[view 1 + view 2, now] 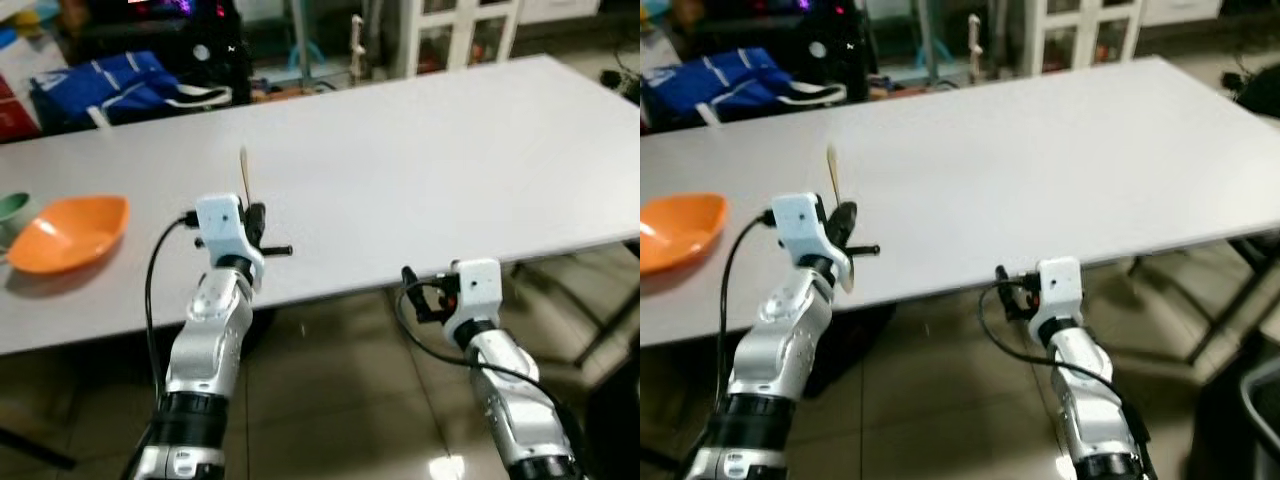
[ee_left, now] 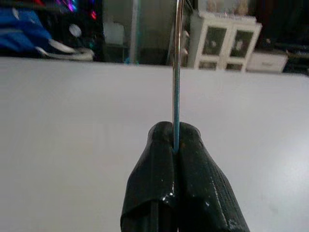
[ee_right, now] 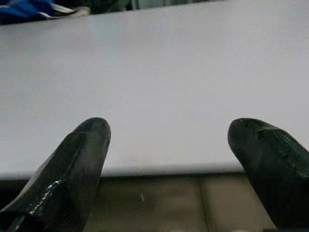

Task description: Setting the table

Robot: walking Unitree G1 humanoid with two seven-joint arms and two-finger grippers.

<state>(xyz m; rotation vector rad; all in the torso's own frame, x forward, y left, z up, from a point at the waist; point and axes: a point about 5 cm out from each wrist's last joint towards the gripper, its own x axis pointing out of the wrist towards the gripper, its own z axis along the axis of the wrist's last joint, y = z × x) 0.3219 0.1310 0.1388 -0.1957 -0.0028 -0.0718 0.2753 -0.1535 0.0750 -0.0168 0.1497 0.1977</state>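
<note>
While the left arm reaches over the near edge of the white worktop (image 1: 420, 160), we see in the left eye view the left gripper (image 1: 252, 222) at left of centre, holding a thin utensil (image 1: 243, 172) that stands nearly upright above it, its pale tip toward the top of the frame. We judge it is carried this way so it can be laid flat at a place setting. An orange bowl (image 1: 70, 232) sits at the left edge of the frame, with a small green cup (image 1: 12, 208) just beside it, and a blue bag (image 1: 125, 82) lies beyond the worktop at upper left.

In the right eye view, the right gripper (image 1: 1008, 290) hangs just below the worktop's front edge at lower centre, apparently waiting its turn.

In the left wrist view, the jaws are clamped on the utensil: a slim, shiny metal shaft rises from between the black fingers (image 2: 198, 179) straight to the top of the frame. We cannot tell whether it is a chopstick or a spoon handle. A white cabinet (image 2: 224, 46) stands at upper right.

In the right wrist view, the jaws stand wide apart and hold nothing, with the worktop's edge running between them.
</note>
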